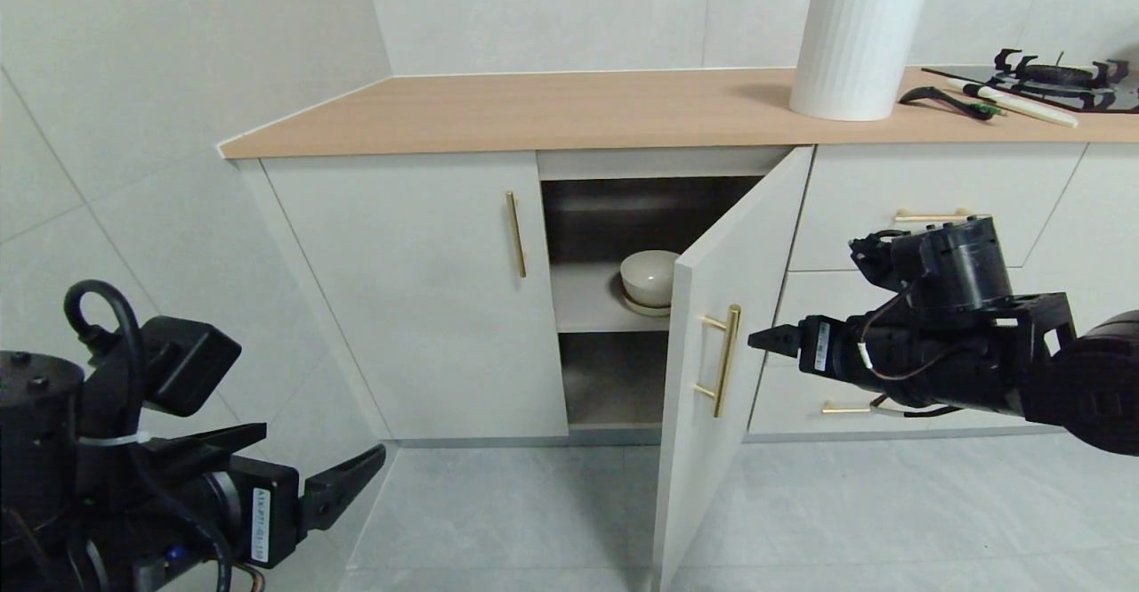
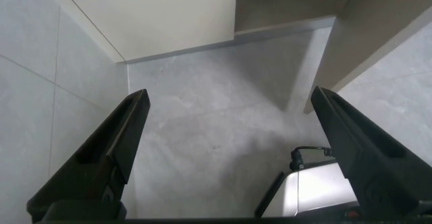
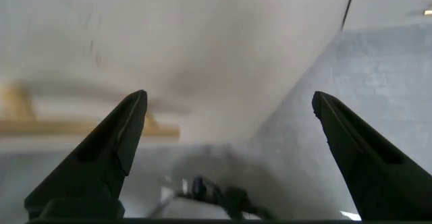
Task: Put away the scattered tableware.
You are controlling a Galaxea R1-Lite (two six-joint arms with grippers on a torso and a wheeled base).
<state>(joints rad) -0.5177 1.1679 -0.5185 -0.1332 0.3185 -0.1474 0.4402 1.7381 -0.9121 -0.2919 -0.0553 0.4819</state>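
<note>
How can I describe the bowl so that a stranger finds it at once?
Under the wooden countertop, one cabinet door stands open. On the upper shelf inside sits a pale round bowl, resting on a small plate. Unlike the tall ribbed white container on top, it is low and smooth.

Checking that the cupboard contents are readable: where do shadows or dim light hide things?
Head view: the cupboard interior is dim, darkest at the top, yet the bowl stands out pale; the vase throws a soft shadow on the countertop. Left wrist view: left gripper a dark silhouette. Right wrist view: right gripper likewise dark against the pale door.
</note>
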